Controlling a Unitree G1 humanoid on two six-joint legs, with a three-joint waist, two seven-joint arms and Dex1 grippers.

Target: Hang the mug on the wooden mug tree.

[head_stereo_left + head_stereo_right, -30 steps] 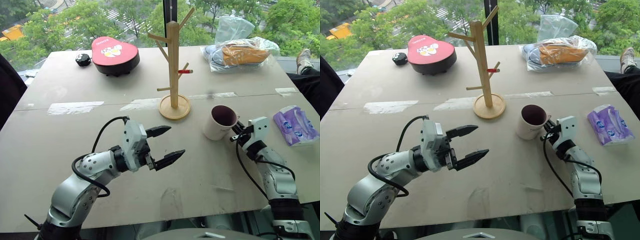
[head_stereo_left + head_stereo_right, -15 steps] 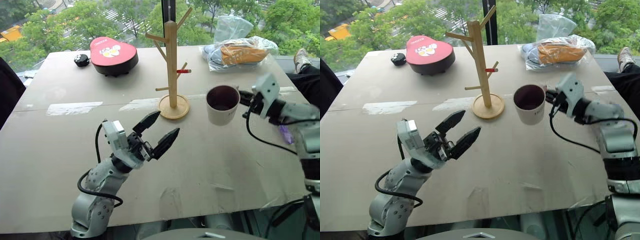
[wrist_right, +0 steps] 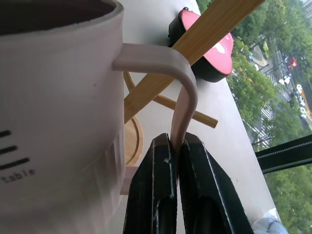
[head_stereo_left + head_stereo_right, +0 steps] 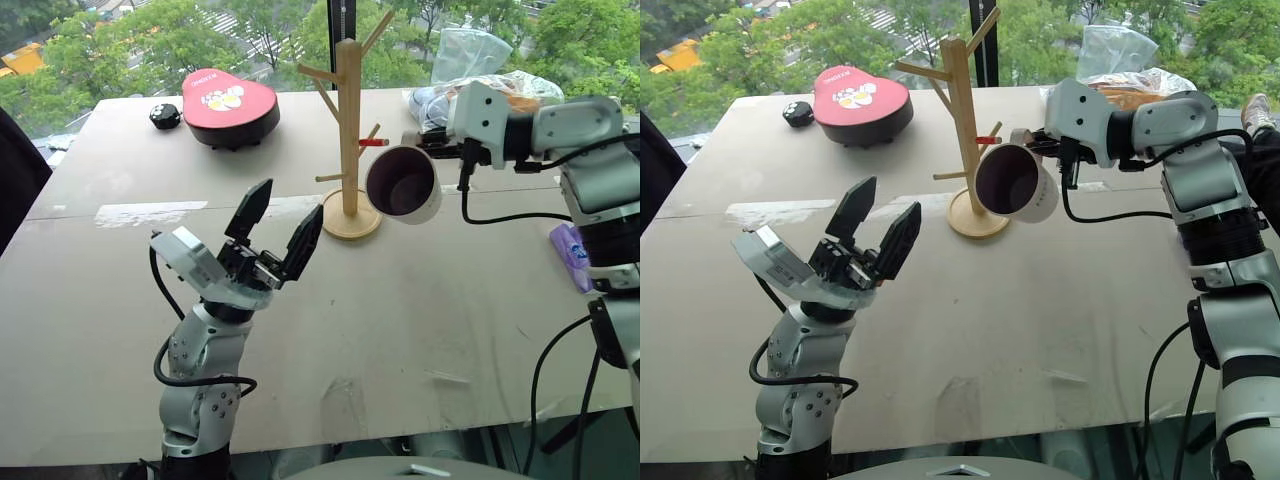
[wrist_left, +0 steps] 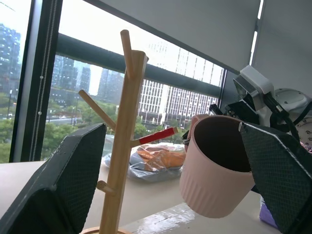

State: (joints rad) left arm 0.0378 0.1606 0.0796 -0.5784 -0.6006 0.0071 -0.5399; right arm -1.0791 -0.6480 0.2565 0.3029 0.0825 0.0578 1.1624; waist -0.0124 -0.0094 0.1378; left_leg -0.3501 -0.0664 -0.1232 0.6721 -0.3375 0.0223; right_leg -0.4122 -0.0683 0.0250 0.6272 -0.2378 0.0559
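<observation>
Mug (image 4: 403,186) handle in plain view, right end effector (image 4: 432,150) pinching it.

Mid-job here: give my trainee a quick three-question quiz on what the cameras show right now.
1. True or false: the mug stands on the table.
2. What part of the mug does the right pincer pinch? A) rim B) handle C) base
3. What colour tips the peg of the wooden mug tree nearest the mug?

Key:
1. False; it is held in the air, tilted, beside the tree.
2. B; the fingers are shut on the handle.
3. Red.
The left pincer is open and holds nothing.
</observation>
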